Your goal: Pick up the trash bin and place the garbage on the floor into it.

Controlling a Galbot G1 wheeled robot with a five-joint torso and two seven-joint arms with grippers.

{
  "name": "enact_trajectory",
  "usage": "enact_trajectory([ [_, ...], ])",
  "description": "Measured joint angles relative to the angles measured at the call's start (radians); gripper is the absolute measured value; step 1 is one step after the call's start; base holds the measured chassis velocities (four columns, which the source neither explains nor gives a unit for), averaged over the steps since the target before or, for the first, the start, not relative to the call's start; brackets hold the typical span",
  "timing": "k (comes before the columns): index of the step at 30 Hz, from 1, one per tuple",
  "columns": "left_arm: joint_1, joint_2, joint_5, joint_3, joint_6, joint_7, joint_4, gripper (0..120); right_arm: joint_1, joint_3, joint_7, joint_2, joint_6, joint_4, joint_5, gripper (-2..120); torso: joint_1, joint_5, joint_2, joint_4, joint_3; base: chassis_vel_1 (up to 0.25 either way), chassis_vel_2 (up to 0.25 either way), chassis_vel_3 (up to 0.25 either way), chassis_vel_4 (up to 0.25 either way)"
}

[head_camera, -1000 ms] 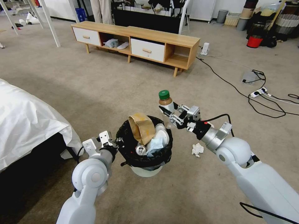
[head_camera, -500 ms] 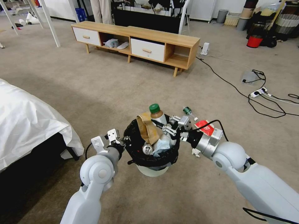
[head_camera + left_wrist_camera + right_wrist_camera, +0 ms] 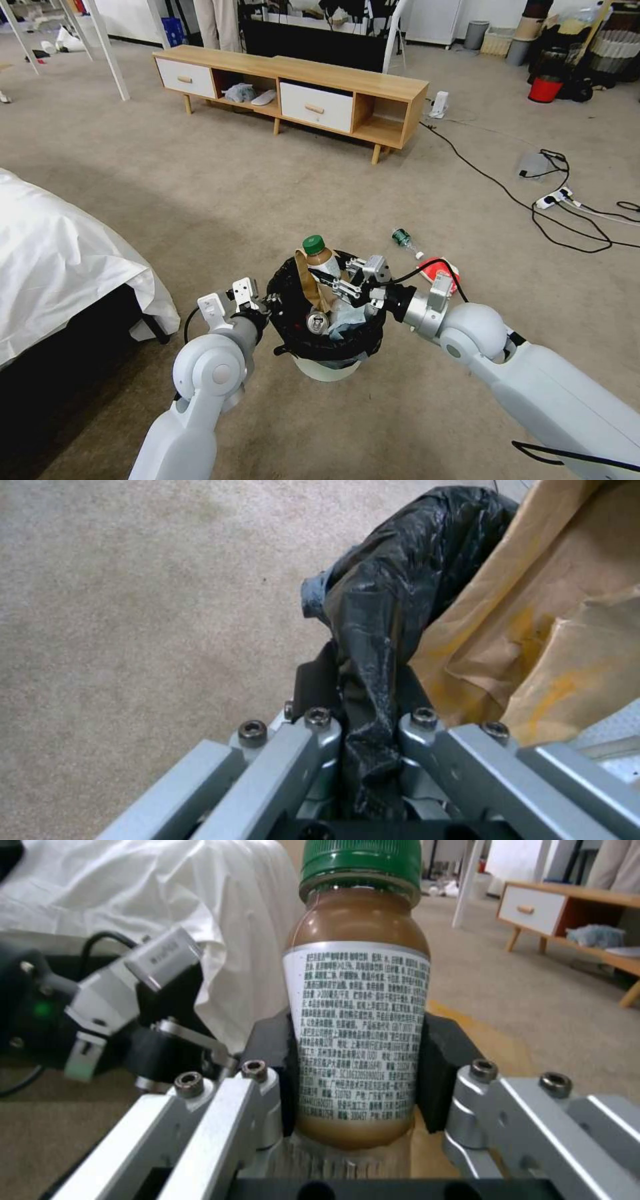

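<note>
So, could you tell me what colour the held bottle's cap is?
Green; the bottle cap shows best in the right wrist view, held by the right gripper.

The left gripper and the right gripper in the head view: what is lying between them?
The trash bin lies between them. The left gripper grips its black-bagged rim, and the right gripper holds a green-capped bottle over its opening.

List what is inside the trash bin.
In the trash bin: a brown paper bag, a can and pale tissue. The right gripper holds a bottle above them. Anything deeper is covered.
</note>
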Motion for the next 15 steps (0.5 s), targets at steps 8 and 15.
enact_trajectory([
  [8, 0.001, -0.001, 0.009, 0.005, -0.004, 0.001, -0.001, 4, 0.044, -0.051, 0.014, 0.025, -0.003, -0.050, -0.005, 32, 0.000, 0.0001, 0.000, 0.0000, 0.000, 0.000, 0.000, 0.000, 0.000],
  [15, 0.003, 0.002, 0.009, 0.000, -0.005, 0.001, -0.003, 4, 0.077, -0.086, 0.016, 0.047, -0.003, -0.085, -0.008, 32, 0.000, -0.0001, 0.000, 0.0001, 0.000, 0.000, 0.000, 0.000, 0.000],
])
